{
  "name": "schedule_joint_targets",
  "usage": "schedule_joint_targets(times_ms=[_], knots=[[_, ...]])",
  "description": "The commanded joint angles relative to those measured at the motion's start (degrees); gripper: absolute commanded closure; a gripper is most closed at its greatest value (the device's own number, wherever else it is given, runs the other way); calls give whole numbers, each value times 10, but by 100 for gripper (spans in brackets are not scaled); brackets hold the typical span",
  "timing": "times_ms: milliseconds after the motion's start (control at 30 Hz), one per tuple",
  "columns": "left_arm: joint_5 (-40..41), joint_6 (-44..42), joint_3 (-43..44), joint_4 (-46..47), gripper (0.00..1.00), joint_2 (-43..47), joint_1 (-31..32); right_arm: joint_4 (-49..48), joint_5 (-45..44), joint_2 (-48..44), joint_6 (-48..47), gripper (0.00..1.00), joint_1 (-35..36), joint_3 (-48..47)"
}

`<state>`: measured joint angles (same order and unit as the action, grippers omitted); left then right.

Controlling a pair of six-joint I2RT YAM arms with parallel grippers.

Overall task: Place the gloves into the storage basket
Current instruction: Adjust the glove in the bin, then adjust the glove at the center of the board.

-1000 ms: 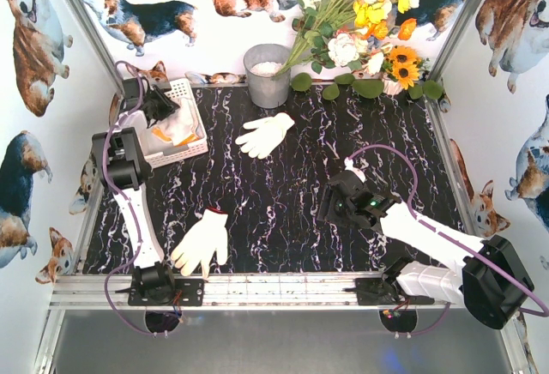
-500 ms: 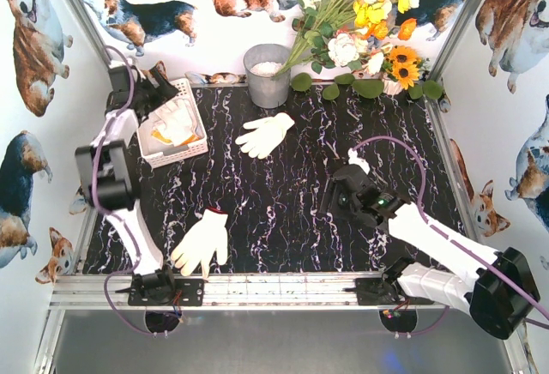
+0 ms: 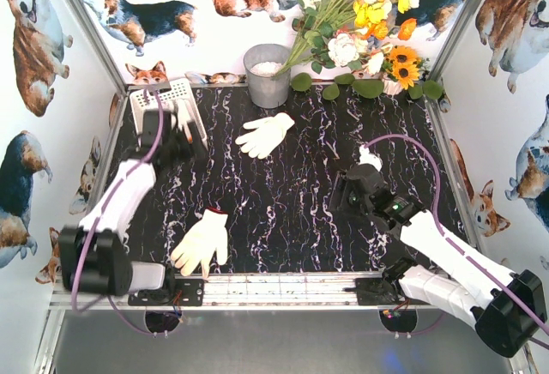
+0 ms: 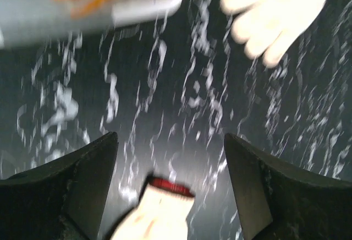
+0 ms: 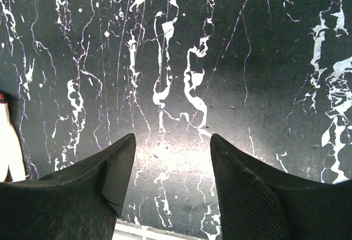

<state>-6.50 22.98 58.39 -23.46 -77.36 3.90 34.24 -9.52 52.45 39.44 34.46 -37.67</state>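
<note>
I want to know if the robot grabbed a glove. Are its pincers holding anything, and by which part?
Nothing is held. The left pincer and the right pincer are both open and empty.

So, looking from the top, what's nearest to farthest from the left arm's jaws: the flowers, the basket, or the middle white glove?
1. Storage basket, back left, closest.
2. White glove, back middle.
3. Flowers, back right corner, farthest.

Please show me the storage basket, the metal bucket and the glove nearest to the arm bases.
storage basket (image 3: 182,95), top view, far lattice wall.
metal bucket (image 3: 268,87), top view, outer side wall.
nearest glove (image 3: 206,238), top view, middle of the palm.
</note>
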Motion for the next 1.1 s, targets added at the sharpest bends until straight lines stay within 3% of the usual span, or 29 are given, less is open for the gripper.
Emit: schedule_joint_targets(times_ms=[0,100,233,467,600,833,933,1067], knots=[[63,49,-73,-123,30,79,38,-26,-5,1,-1,41,-6,8],[52,100,-136,-141,32,118,76,-42,8,15,14,42,-7,15],[22,178,-236,-97,47,158,119,-63,24,29,30,43,-7,21],[42,238,-290,2,62,131,165,-63,35,37,30,44,-7,15],[68,226,-307,96,68,91,197,-61,33,34,29,44,-7,16],[-42,133,-225,270,64,-56,359,-27,15,26,13,43,-8,6],[-132,61,-178,280,62,-110,423,-8,13,16,1,43,-11,-2],[-181,21,-160,265,57,-127,458,16,1,3,-11,42,-14,-13]])
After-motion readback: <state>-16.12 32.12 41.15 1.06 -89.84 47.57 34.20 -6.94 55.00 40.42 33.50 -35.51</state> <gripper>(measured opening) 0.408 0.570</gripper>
